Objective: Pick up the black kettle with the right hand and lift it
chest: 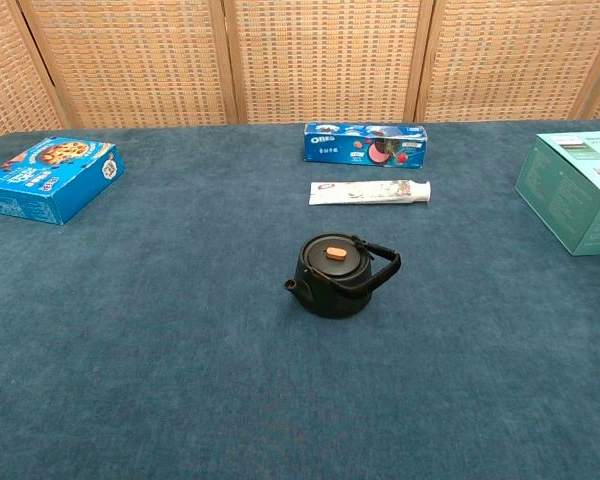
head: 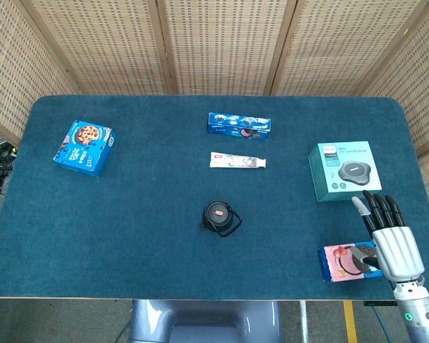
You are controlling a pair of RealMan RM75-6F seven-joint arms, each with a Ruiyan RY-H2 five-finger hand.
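Note:
The black kettle (head: 220,217) stands upright near the middle of the blue table, with an orange knob on its lid and its handle folded down to the right. The chest view shows the kettle (chest: 337,272) with its spout pointing left. My right hand (head: 390,235) hovers at the front right of the table, well to the right of the kettle, fingers straight and apart, holding nothing. It does not appear in the chest view. Only the tip of my left hand shows, at the left edge of the head view.
A teal box (head: 342,170) lies just behind the right hand, and a pink and blue packet (head: 345,261) lies under it. A toothpaste tube (head: 237,161) and an Oreo box (head: 239,124) sit behind the kettle. A blue cookie box (head: 85,147) is far left.

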